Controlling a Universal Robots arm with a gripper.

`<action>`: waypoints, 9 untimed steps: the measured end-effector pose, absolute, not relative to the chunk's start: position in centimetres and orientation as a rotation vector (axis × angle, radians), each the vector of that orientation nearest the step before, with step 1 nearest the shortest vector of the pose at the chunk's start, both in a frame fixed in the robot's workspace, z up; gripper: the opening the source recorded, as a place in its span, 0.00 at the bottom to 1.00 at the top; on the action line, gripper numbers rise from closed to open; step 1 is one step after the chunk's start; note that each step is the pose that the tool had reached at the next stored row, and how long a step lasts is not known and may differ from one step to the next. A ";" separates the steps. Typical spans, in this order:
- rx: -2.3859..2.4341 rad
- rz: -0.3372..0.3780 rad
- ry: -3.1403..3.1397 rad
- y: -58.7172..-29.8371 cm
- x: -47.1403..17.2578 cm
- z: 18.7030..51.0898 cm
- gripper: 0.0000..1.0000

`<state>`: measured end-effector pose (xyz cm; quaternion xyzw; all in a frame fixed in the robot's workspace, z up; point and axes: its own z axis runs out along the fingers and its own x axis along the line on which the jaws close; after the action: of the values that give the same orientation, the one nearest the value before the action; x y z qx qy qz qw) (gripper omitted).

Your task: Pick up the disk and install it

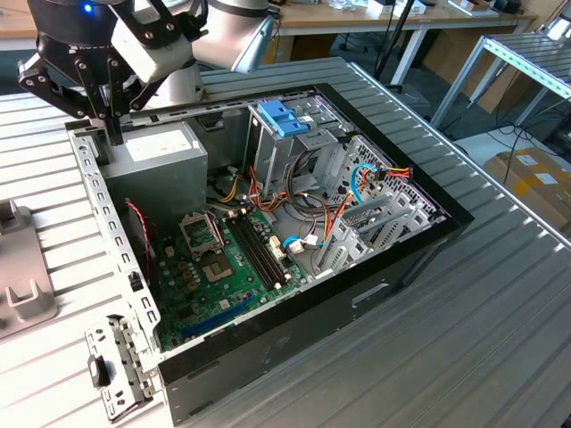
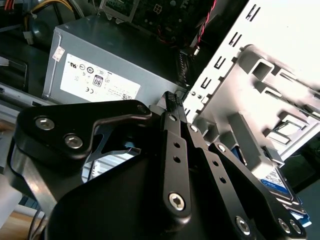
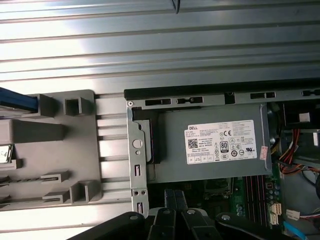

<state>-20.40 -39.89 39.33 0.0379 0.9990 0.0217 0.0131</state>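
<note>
We are noting the gripper (image 1: 113, 134) first: its fingers (image 2: 176, 131) are clenched together, tip against tip, and are grasping nothing. In the exterior view it is hanging point-down over the corner of the open computer case (image 1: 312, 312), right at the top edge of the perforated metal rear panel (image 1: 98, 205). Whether the tips are touching that edge, we cannot tell.

Just beside the tips we are seeing the grey power supply (image 2: 100, 75) with its white label, sitting inside the case against that rear panel. In the first wrist view the same power supply (image 3: 215, 145) is lying just past the closed tips of the gripper (image 3: 175, 194), with the rear panel (image 3: 136, 150) along one side of it.

Beyond the panel, outside the case, a grey holder (image 3: 50, 145) is resting on the ribbed metal tabletop (image 3: 160, 45). The disk (image 2: 277, 182) is lying at this holder (image 2: 260, 90), well apart from the fingers; we are seeing its blue-and-white label partly hidden behind the gripper's black links. In the first wrist view we are seeing only a blue edge of the disk (image 3: 17, 101) at the holder's far end.

Farther off in the exterior view, the green motherboard (image 1: 223, 267) is lying on the case floor, and a light-blue bracket (image 1: 284, 116) is sitting on top of the drive cage at the far side of the case.
</note>
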 end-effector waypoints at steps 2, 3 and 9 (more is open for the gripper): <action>0.118 0.068 3.113 -39.9 -20.5 39.3 0.11; 0.118 0.068 3.113 -39.9 -20.5 39.3 0.11; 0.118 0.068 3.113 -39.9 -20.8 39.3 0.11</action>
<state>-20.81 -39.89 39.33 0.0379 0.9990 0.0217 0.0131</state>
